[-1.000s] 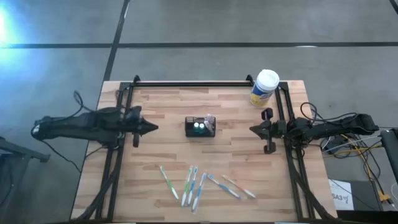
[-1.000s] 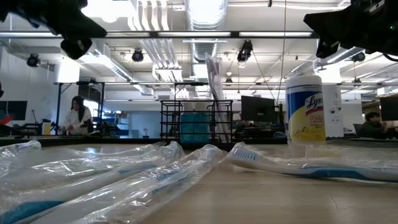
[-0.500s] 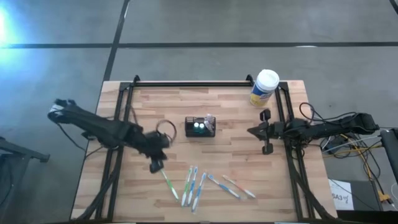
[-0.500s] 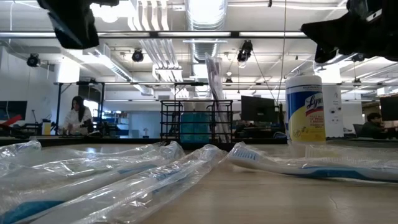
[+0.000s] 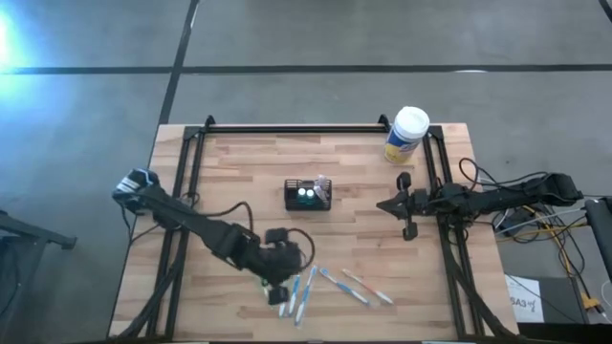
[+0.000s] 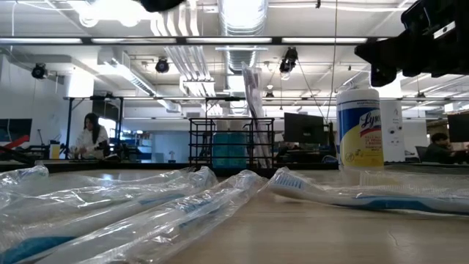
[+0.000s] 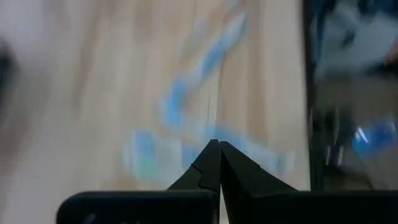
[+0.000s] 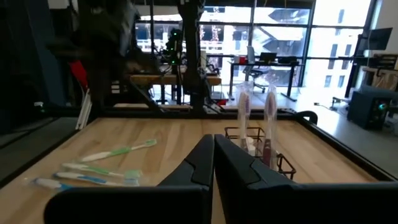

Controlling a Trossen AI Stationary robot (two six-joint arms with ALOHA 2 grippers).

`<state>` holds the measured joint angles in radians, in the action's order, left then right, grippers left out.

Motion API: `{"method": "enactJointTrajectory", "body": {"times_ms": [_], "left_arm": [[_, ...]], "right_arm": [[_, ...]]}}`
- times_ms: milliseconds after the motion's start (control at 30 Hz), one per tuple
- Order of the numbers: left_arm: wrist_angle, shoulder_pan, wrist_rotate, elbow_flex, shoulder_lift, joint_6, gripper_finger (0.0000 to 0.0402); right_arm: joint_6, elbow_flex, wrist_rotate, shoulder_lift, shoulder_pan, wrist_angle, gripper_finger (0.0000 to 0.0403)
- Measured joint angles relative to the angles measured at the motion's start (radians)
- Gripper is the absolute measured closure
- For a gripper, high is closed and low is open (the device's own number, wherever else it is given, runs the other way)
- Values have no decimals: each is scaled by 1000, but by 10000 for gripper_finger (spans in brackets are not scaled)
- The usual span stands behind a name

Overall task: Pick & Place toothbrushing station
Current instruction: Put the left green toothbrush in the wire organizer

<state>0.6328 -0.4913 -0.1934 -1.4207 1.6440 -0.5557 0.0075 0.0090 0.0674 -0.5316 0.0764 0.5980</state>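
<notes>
The toothbrushing station (image 5: 308, 195), a small black wire-mesh caddy, stands on its base at the middle of the wooden table; the low view (image 6: 231, 143) and the right wrist view (image 8: 258, 152) also show it, with wrapped toothbrushes upright in it. Several toothbrushes (image 5: 316, 287) lie near the front edge. My left gripper (image 5: 278, 280) hangs shut above their left end, slanting down; its shut tips (image 7: 215, 146) show over blurred brushes. My right gripper (image 5: 382, 204) waits shut at the table's right side, pointing level toward the caddy (image 8: 211, 143).
A yellow canister with a white lid (image 5: 406, 134) stands at the far right corner. Black frame rails (image 5: 296, 127) run along the table's far, left and right sides. Bare wood lies between the caddy and the toothbrushes. People sit in the room behind (image 6: 91, 136).
My left arm has swung from the table's left edge toward the near edge and the right, coming over the left end of the toothbrushes. Its gripper has tipped from level to slanting down and has stayed shut. The caddy and the brushes have not moved.
</notes>
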Motion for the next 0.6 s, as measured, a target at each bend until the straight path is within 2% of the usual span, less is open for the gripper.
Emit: {"method": "enactJointTrajectory", "body": {"times_ms": [133,200,267,367,467,600], "left_arm": [[-271,-32,-176,-115,26,101,397],[-410,-42,-225,-134,25,76,397],[-472,-43,-230,-135,24,-28,397],[-357,-54,-273,-117,25,-299,397],[-104,-103,-348,-87,26,-582,397],[205,-187,-386,-38,26,-962,397]], "right_arm": [[20,0,-1,0,1,-1,394],[20,0,-13,0,2,-2,394],[21,0,-40,0,2,-4,394],[23,0,-53,0,2,-5,394],[21,0,-53,0,2,-20,394],[16,0,-53,0,2,-20,394]]}}
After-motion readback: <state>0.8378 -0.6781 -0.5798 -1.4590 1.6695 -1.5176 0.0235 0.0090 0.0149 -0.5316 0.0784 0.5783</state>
